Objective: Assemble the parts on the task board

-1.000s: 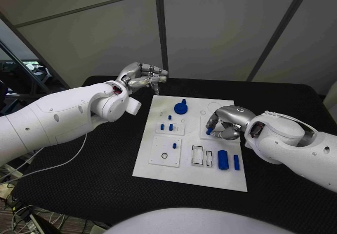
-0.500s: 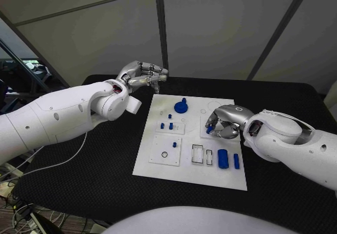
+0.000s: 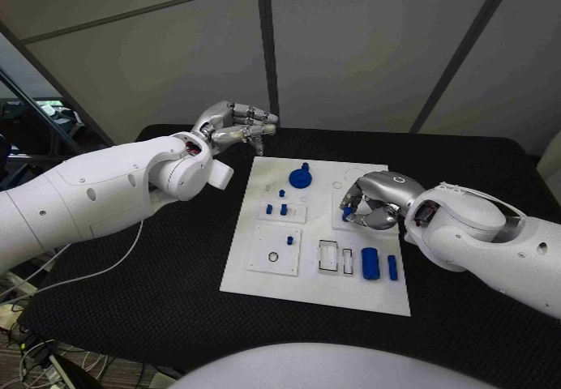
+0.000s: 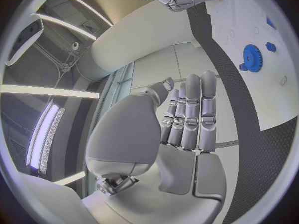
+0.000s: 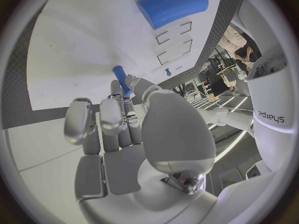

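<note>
The fingers (image 5: 124,87) of the right hand (image 3: 372,203) pinch a small blue peg (image 3: 347,215), thumb against one finger, while the others curl close beside it. In the right wrist view the peg (image 5: 121,80) pokes out past the fingertips, pointing toward the white task board (image 3: 372,292); the grip looks chosen to leave the free end clear for seating in a hole, though which hole I cannot tell. The hand hovers low over the board's right half, toward the counter's (image 3: 491,170) far edge.

Nearer the robot along the board's right side lie a thick blue cylinder (image 3: 370,264) and a thinner blue bar (image 3: 393,267), just beside two empty rectangular slots (image 3: 336,257). A blue gear (image 3: 301,178) stands at the board's far end, and short blue pins (image 3: 277,209) stand in a small plate left of the middle.

The left hand (image 3: 237,126) is raised above the counter's far left corner, off the board, fingers curled inward and grasping nothing, apparently parked out of the way.
</note>
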Robot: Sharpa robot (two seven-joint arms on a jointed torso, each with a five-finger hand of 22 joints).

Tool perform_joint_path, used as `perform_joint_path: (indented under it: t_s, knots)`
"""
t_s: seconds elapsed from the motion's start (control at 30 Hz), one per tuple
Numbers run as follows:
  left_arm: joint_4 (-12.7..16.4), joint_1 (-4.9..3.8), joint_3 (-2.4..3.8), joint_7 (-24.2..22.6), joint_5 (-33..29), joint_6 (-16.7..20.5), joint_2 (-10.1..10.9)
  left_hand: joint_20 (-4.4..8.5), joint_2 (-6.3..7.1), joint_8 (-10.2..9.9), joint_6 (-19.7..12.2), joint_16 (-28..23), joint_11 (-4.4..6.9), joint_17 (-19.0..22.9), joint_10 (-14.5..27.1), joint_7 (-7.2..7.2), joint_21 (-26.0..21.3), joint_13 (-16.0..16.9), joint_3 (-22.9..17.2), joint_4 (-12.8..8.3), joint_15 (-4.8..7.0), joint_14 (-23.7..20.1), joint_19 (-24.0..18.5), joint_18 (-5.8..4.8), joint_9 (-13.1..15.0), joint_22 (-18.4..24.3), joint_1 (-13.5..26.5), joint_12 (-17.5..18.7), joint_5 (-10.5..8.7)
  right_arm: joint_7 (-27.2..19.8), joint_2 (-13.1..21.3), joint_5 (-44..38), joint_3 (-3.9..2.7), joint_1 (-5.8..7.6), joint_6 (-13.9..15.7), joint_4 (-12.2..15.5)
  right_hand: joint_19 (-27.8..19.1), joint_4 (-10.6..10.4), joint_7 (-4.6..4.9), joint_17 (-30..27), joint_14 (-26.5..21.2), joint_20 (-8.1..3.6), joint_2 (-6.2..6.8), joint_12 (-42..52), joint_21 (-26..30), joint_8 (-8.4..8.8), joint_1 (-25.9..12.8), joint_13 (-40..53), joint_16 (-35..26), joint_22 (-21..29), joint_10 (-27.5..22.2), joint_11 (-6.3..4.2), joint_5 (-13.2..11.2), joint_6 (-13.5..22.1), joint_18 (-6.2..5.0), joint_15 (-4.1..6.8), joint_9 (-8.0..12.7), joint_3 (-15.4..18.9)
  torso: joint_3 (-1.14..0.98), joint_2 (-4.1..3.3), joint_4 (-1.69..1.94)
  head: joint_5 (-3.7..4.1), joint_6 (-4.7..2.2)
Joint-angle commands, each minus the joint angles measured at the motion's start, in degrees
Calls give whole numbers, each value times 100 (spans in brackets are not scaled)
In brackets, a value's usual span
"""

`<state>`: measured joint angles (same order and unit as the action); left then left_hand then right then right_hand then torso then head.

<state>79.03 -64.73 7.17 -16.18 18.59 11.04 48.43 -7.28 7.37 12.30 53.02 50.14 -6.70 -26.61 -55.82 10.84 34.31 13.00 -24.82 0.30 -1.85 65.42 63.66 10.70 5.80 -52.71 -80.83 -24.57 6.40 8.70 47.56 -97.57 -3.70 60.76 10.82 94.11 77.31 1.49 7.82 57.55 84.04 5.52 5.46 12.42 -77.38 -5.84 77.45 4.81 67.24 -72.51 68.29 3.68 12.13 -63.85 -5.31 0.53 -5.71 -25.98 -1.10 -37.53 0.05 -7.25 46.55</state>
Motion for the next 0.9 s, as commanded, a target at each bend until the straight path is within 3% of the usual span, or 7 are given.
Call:
perform_joint_path:
  t_s: [0.03,0.23,0.4,0.57,0.7,0.83,0.9]
  knots:
    - [2,-10,1,-15,-19,-55,4,-8,-25,20,-16,-20,0,7,58,16,-32,8,31,-2,-8,-34,-33,-24,-5,6,42,-33,19,-95,59,221,-49,16,496,125,34,-20,-5,10,116,-9,-44,-19,-13,-28,-14,8,26,-6,47,-2,0,-51,100,38,-4,-16,4,4,2,4,-18]
    - [-17,-10,1,-16,-19,-56,-6,-8,-25,20,-16,-20,0,7,58,16,-32,8,31,-2,-8,-34,-33,-24,-5,6,42,-33,19,-181,142,713,-257,20,606,429,54,-38,-7,34,120,-12,-42,-34,-36,-28,-37,7,49,-36,54,-3,7,-60,107,39,-6,-7,2,0,9,-8,-21]
    - [-25,-10,1,-17,-19,-56,-18,-8,-25,20,-16,-20,0,7,58,16,-32,8,31,-2,-8,-34,-33,-24,-5,6,42,-33,19,-257,59,961,-314,21,611,589,68,-48,-8,50,123,-14,-48,-44,-52,-26,-48,6,66,-57,58,-4,32,-62,112,40,-7,-3,6,-1,6,-26,-19]
    - [-37,-10,1,-18,-19,-59,-47,-8,-25,20,-16,-20,0,7,58,16,-32,8,31,-2,-8,-34,-33,-24,-5,6,42,-33,19,-355,-303,1155,-335,19,535,600,68,-50,-8,55,124,-14,-50,-49,-52,-24,-49,6,71,-57,58,-4,41,-61,111,41,-7,-4,4,-7,7,-77,5]
    - [-49,-11,1,-16,-19,-63,-82,-8,-25,20,-16,-20,0,7,58,16,-32,8,31,-2,-8,-34,-33,-24,-5,6,42,-33,19,-447,-640,1204,-288,14,480,520,67,-49,-7,56,124,-15,-52,-55,-53,-22,-47,5,75,-57,57,-4,50,-59,111,41,-7,-5,4,-5,16,-142,34]
    - [-57,-12,1,-10,-19,-63,-113,-8,-26,22,-17,-21,-1,9,61,16,-35,8,31,-4,-8,-34,-33,-24,-5,7,41,-40,18,-528,-910,1132,-131,10,426,454,64,-48,-6,54,124,-15,-54,-60,-50,-19,-44,4,75,-53,55,-3,57,-56,110,41,-7,-6,5,-9,13,-221,57]
    - [-60,-13,1,-7,-19,-64,-127,-8,-26,22,-17,-21,-1,9,61,16,-35,8,31,-4,-8,-34,-33,-24,-5,7,41,-40,18,-559,-1042,1069,-17,5,382,403,63,-47,-1,57,124,-16,-52,-75,-52,-10,-43,1,81,-54,46,1,70,-44,110,40,-4,-4,9,-11,17,-252,74]
